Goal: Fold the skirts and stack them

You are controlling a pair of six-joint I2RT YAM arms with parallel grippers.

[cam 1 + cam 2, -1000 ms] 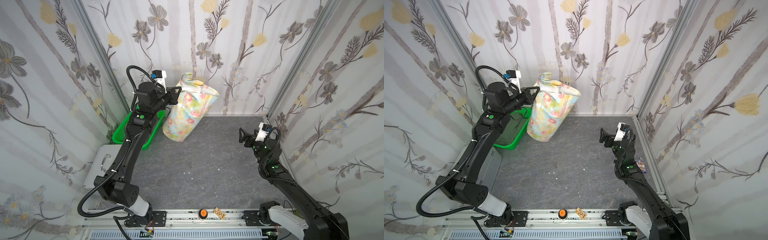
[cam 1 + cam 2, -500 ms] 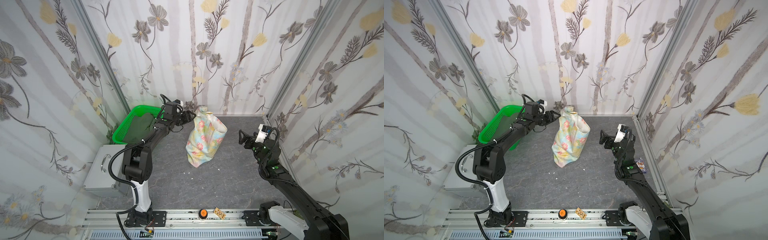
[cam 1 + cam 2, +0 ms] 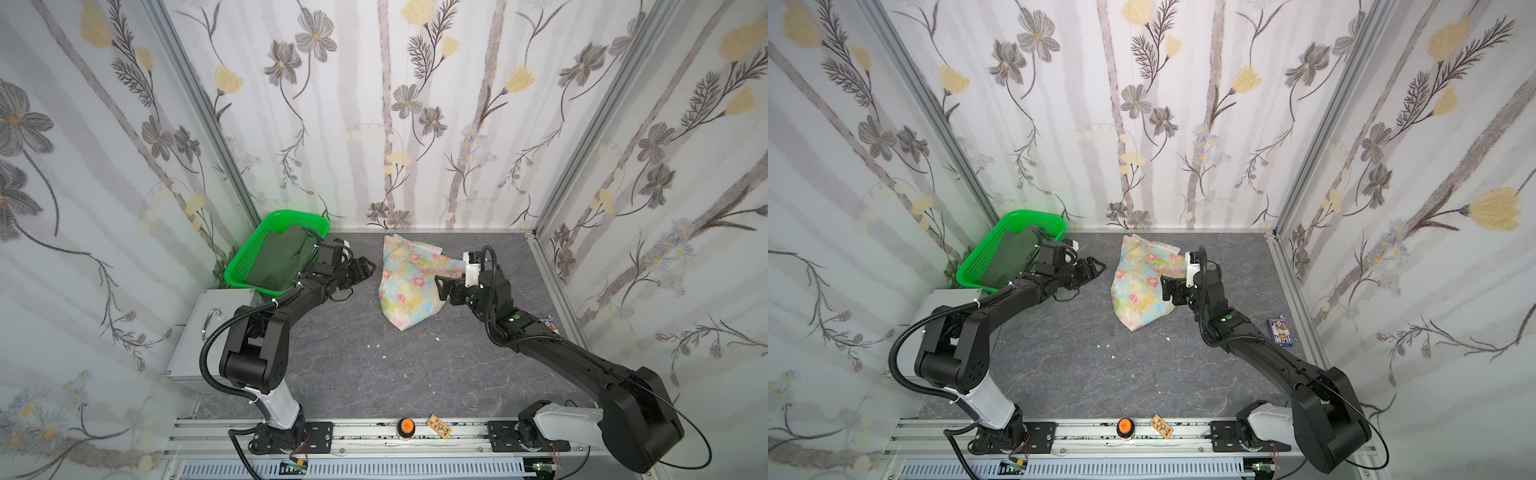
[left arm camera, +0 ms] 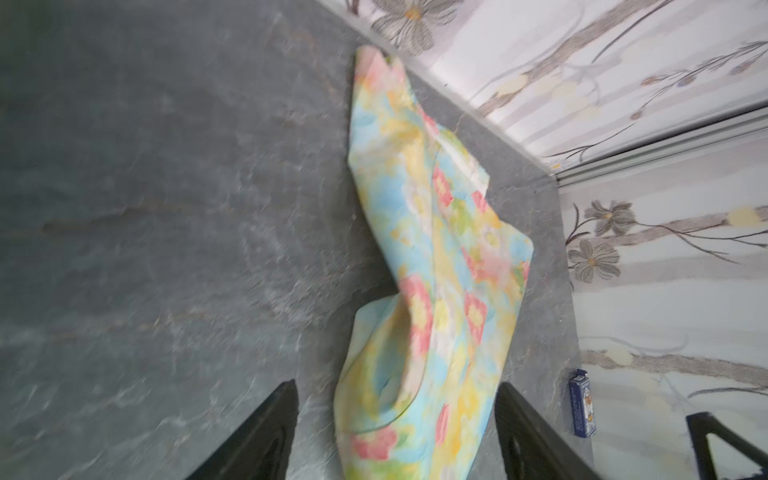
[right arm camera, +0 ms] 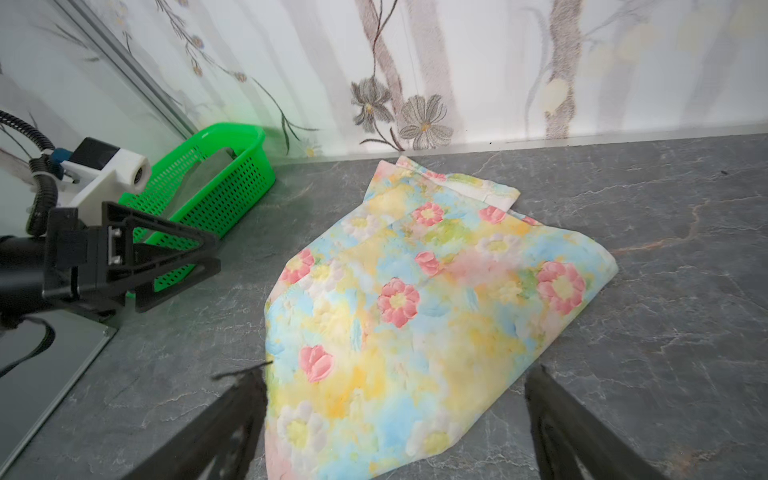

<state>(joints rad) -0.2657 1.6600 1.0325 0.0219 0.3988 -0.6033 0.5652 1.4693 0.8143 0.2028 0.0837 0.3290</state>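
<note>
The pastel flowered skirt point(image 3: 409, 282) point(image 3: 1144, 286) lies crumpled on the grey table near the back wall, free of both grippers. My left gripper point(image 3: 365, 268) point(image 3: 1094, 268) is open and low, just left of it; the left wrist view has the skirt point(image 4: 436, 291) beyond the spread jaws point(image 4: 397, 384). My right gripper point(image 3: 440, 286) point(image 3: 1167, 286) is open over the skirt's right edge, and the cloth point(image 5: 436, 311) spans the gap between its fingers point(image 5: 397, 372). The dark olive skirt point(image 3: 282, 259) point(image 3: 1013, 257) lies in the basket.
A bright green mesh basket point(image 3: 239, 270) point(image 5: 232, 195) leans at the back left corner, beside a grey metal box point(image 3: 199, 332). A blue card pack point(image 3: 1280, 330) lies by the right wall. An orange button point(image 3: 405, 424) and a small card point(image 3: 440, 427) sit on the front rail.
The left gripper opened and let go of the flowered skirt, which it had lowered onto the table. The left arm came down low. The right gripper moved in to the skirt's right edge.
</note>
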